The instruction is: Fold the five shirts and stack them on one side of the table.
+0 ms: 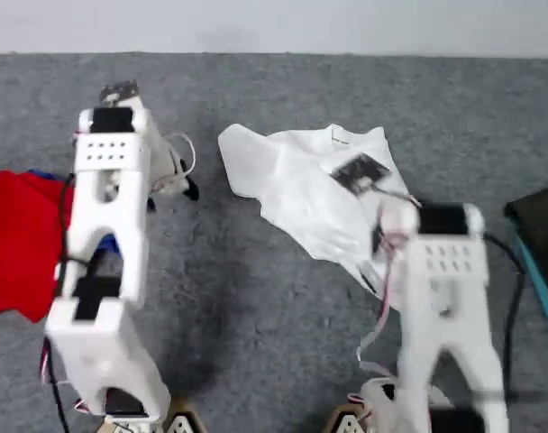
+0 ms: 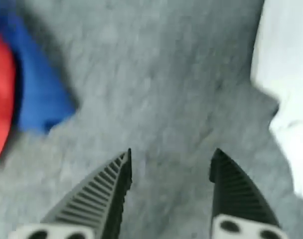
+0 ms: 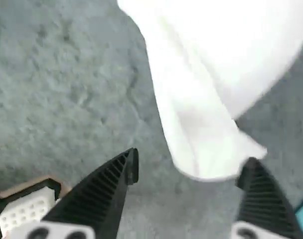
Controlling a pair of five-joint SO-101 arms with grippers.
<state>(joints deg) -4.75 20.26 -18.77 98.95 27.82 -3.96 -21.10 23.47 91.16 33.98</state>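
The white shirt [image 1: 310,185] is lying crumpled and unfolded near the middle of the grey table cover [image 1: 256,307], with a sleeve trailing out toward the left arm. The right gripper [image 3: 191,158] is hanging over the near right corner of this shirt. Its jaws are almost fully open and pinching nothing. In the right wrist view a loose flap of the white cloth is ending just ahead of the gap between the black fingers [image 3: 99,191] (whether either one is touching the cloth cannot be told).

The left gripper [image 2: 171,153] is also standing open, its two ribbed fingers [image 2: 104,196] well apart and gripping nothing. It is hovering over bare grey cover, between the white shirt on one side and the coloured pile on the other.

That pile is sitting at the left edge of the table. The red shirt [image 1: 22,239] is lying flat, and a blue shirt [image 2: 39,94] is showing along its edge, seemingly underneath it.

At the right edge of the table a dark shirt [image 1: 537,221] is resting, with a teal cloth [image 1: 543,293] showing just beside it on the near side. Both are lying well apart from the white shirt.
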